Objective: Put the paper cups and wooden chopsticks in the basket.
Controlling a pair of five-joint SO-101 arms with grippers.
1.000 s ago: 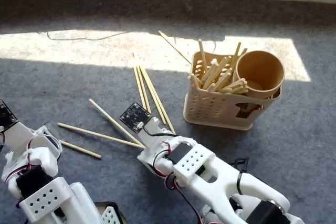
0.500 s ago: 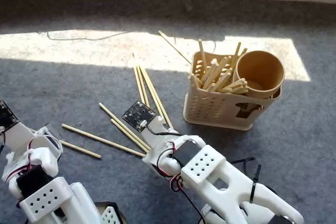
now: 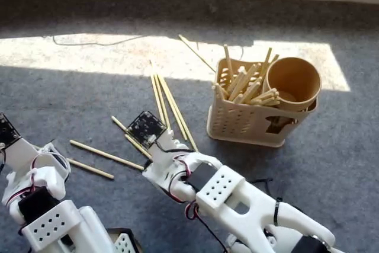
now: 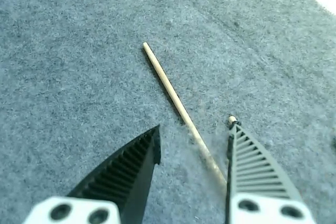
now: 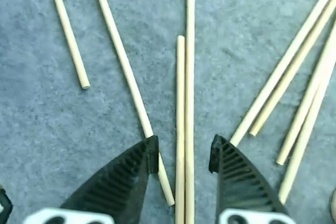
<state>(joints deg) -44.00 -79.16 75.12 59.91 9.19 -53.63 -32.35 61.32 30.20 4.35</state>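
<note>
Chopsticks point(image 5: 180, 129), 2 side by side, between parted right jaws

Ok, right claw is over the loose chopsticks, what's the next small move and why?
Probably lower the right claw and close it: its jaws stand open astride two chopsticks lying side by side on the carpet, lined up for a grasp. A third chopstick runs under one jaw, so it may snag.

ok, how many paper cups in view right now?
1. A paper cup stands upright in the basket, at its right end in the high view, beside the chopsticks packed there. More could be nested inside it; can't tell.
</note>
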